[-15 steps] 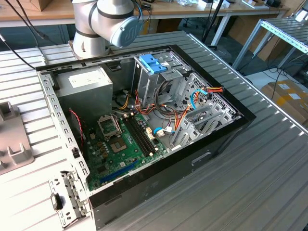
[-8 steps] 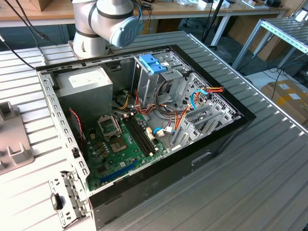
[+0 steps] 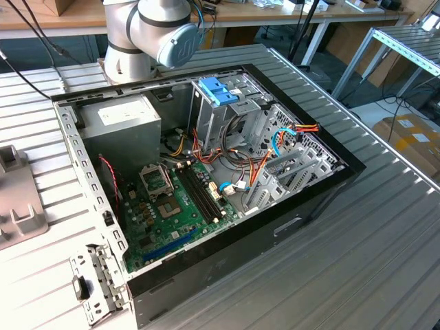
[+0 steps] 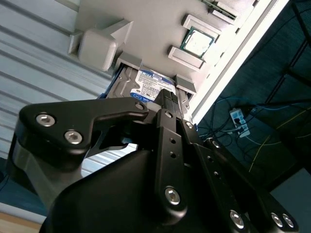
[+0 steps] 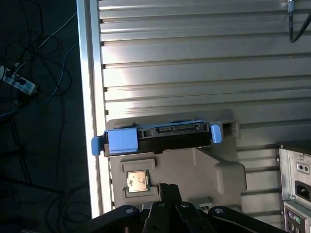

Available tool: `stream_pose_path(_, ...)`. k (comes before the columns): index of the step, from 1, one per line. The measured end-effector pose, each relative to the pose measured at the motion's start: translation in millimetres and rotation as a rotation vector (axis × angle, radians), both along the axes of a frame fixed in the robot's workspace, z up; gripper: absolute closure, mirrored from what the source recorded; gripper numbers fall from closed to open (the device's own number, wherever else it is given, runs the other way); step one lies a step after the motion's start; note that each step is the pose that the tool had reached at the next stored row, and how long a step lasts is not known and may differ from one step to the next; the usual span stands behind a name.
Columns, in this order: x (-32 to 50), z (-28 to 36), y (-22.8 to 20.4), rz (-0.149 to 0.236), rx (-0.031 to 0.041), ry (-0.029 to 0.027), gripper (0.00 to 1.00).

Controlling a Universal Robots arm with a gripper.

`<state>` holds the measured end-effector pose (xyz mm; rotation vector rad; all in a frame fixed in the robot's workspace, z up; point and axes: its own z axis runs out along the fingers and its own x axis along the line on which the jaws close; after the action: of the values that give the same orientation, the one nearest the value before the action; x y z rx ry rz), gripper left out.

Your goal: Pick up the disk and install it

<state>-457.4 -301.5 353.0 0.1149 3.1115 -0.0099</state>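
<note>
Pick-up stage judged approach. The disk [image 5: 160, 136] lay seated in a grey holder [image 5: 214, 170], not lifted. The gripper [image 5: 167, 188] hung near it; it was fully shut. Grasping would require centring across the blue rails.

Disk [image 4: 148, 86] in grey fixture [image 4: 99, 46] on slatted table [image 4: 39, 58], processor chip [image 4: 198, 41] nearby.
</note>
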Motion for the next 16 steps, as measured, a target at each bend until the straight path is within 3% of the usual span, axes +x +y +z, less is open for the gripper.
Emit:
stream_pose_path(5,-0.1,0.0,0.0,0.001,0.0000,0.0000,0.89)
stream_pose_path(8,-0.1,0.0,0.0,0.059,-0.0001,0.0000,0.89)
stream_pose_path(10,0.0,0.0,0.0,0.180,0.0000,0.0000,0.89)
stream_pose_path(16,-0.1,0.0,0.0,0.208,0.0000,0.0000,0.89)
